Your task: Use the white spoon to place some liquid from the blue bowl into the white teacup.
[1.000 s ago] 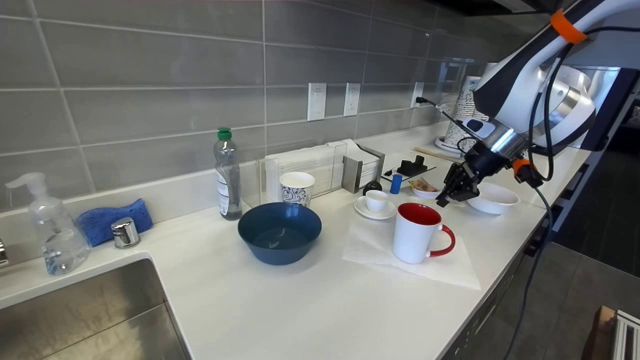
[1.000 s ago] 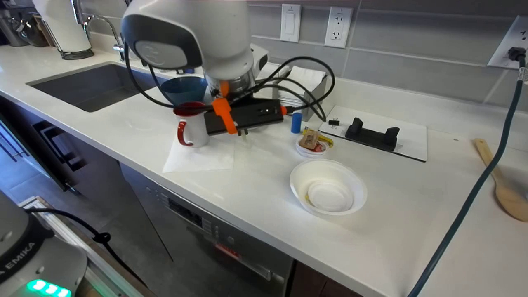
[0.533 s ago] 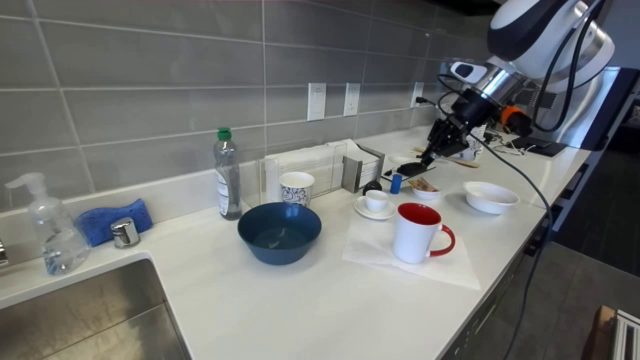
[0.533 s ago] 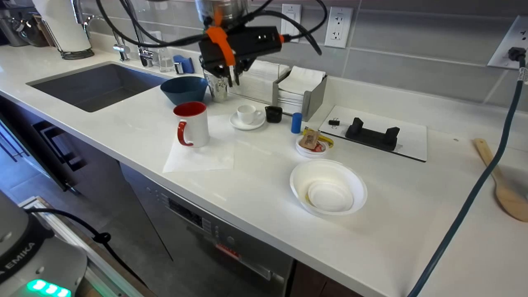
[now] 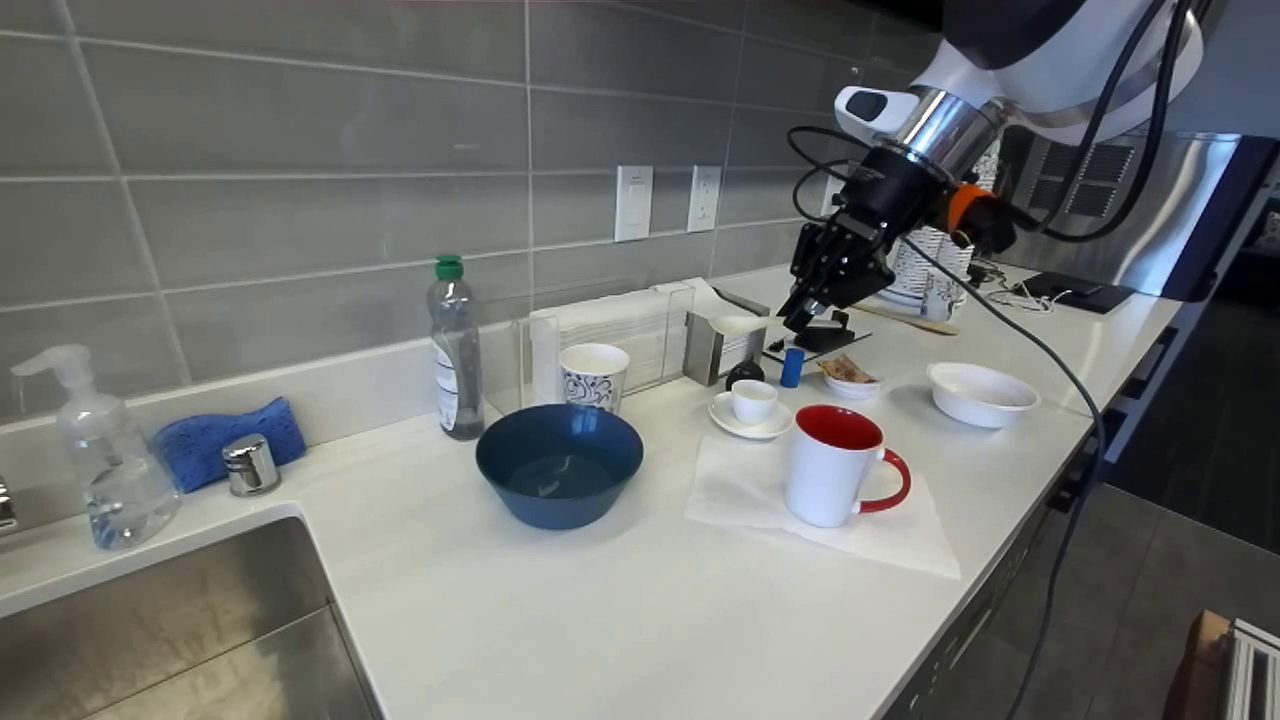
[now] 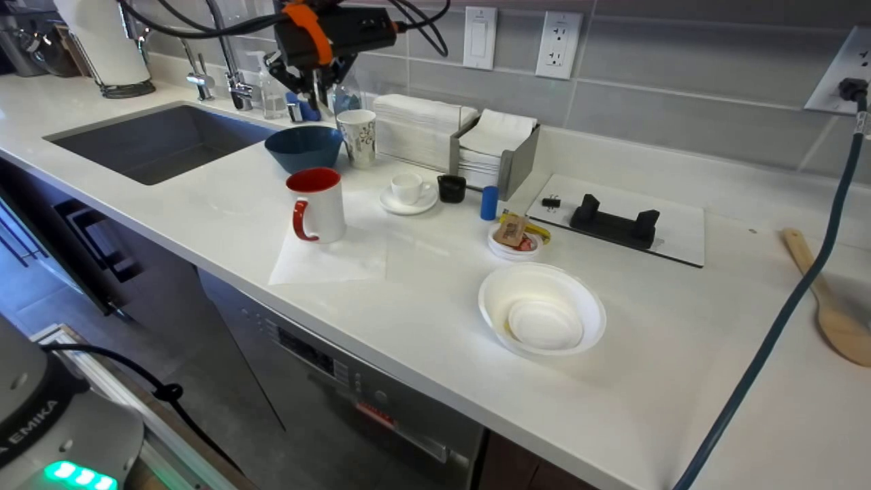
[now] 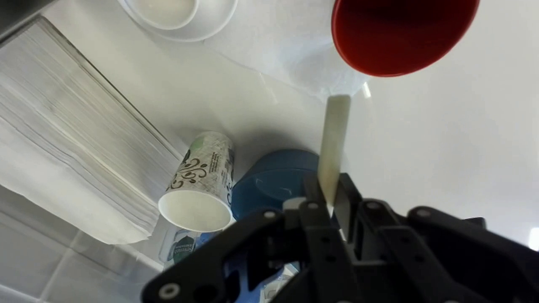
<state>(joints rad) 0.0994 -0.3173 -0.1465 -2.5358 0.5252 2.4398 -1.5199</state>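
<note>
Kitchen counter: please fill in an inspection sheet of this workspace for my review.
Surface: white counter; paper sheet under the red-handled mug.
Job's things: white spoon held above the counter; blue bowl on it; white teacup on its saucer.
Clutter: patterned cup beside the blue bowl; white bowl; wooden spoon.
Jaws: shut on the white spoon.
Cables: dark cable plugged into a wall outlet; arm cables in loops.
Surroundings: grey tiled wall; sink.

Gripper (image 6: 320, 99) holds white spoon (image 6: 325, 106) midair; blue bowl (image 6: 303, 158) beside paper cup (image 6: 358, 139); red-handled mug (image 6: 325, 207) on napkin (image 6: 340, 264); teacup (image 6: 405, 190) on saucer (image 6: 409, 209); white bowl (image 6: 537, 280) up front; wooden spoon (image 6: 840, 330) right.
</note>
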